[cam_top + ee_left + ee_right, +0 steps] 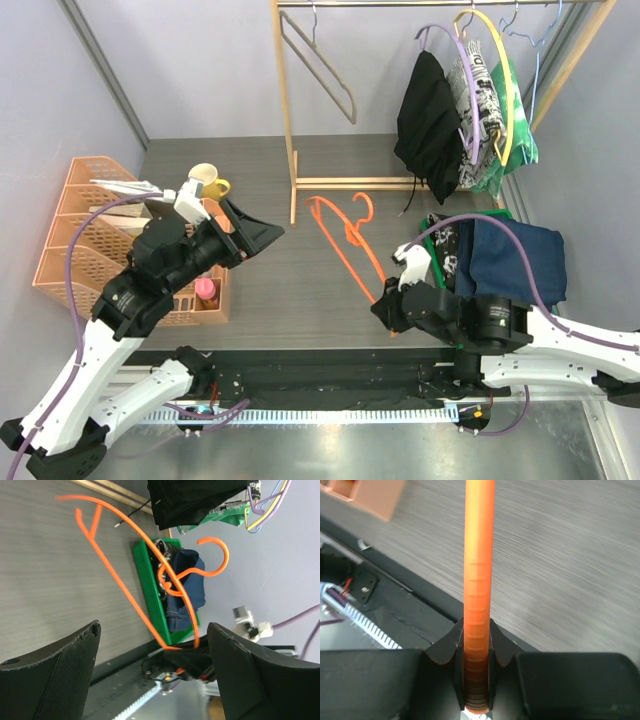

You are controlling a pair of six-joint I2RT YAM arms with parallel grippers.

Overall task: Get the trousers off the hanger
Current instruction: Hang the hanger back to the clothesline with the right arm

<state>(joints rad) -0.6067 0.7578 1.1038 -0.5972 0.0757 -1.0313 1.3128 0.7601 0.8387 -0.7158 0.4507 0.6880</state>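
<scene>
Right gripper (476, 647) clenched on one end of the bare orange hanger (479, 555); hanger's long axis runs toward the far edge, mid-worktop. Left gripper (154, 627) released, facing it from the left. Denim trousers (515, 258) lie in the green bin (145, 572) at the right edge. Black trousers (428, 120) hang at the far-right corner; right arm is nearer.

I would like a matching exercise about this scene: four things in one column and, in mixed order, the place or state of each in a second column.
Things:
1. orange hanger
2. black trousers
3. navy denim trousers
4. left gripper

Places or states:
A. hanging on the wooden rack
B. open, holding nothing
C. lying in the green bin
D. clamped in the right gripper

Pairs: 1-D, 2-A, 3-C, 4-B.
</scene>
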